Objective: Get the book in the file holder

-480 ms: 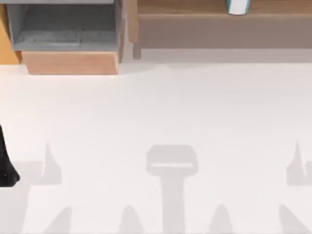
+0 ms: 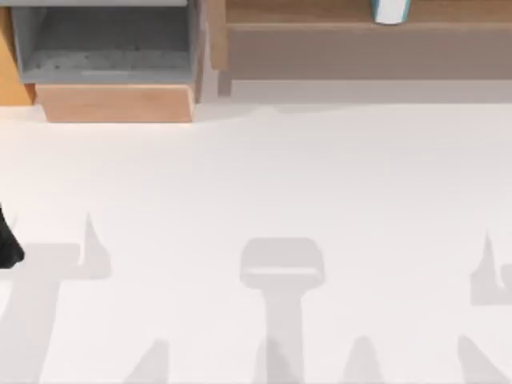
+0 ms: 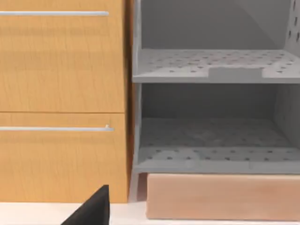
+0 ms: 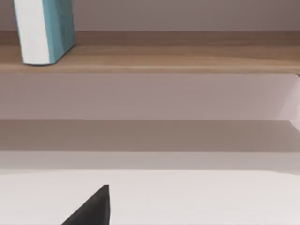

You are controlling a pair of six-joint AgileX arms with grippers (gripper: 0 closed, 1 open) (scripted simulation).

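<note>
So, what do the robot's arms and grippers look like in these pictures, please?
Little of them can be seen. The left arm is a plain black rounded shape at the left edge of the top view. Each wrist view has one black wedge with a matte, unmarked surface: the left gripper and the right gripper. No cables or markings are visible.

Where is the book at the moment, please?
The book stands upright on the brown wooden shelf at the top view's far right, well apart from the file holder.
</note>
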